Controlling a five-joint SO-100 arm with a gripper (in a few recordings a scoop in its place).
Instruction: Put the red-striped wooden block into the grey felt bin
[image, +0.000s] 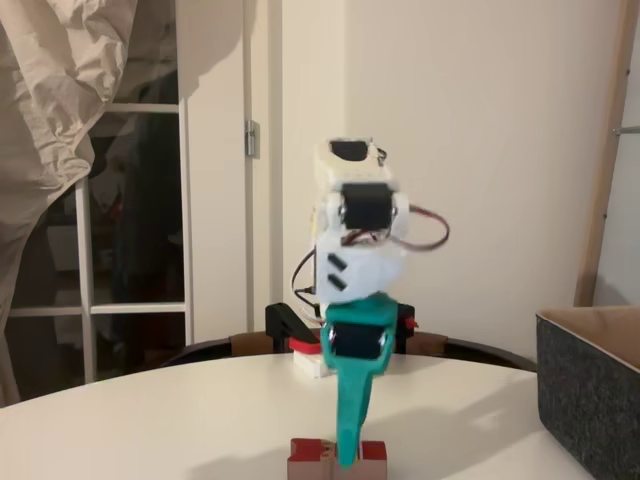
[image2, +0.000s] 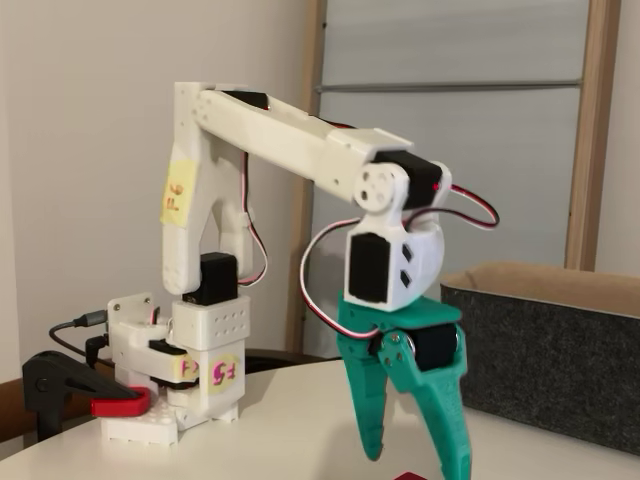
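Now hand (image2: 420, 462) astride red-striped wooden block (image: 372, 458)

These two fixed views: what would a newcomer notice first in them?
The white arm with its bright green gripper stands out first, reaching down in the middle, jaws apart above the red-striped wooden block at the bottom edge. Next comes the large grey felt bin at the right, on the white table.

The arm (image2: 300, 140) is white printed plastic with black servo blocks at the joints and red, white and black wires looping between them. Its gripper (image2: 415, 455) is teal-green with long tapering fingers (image2: 365, 410). A yellow sticker (image2: 176, 190) with red handwriting marks the upright link, and another sits on the base (image2: 205, 370).
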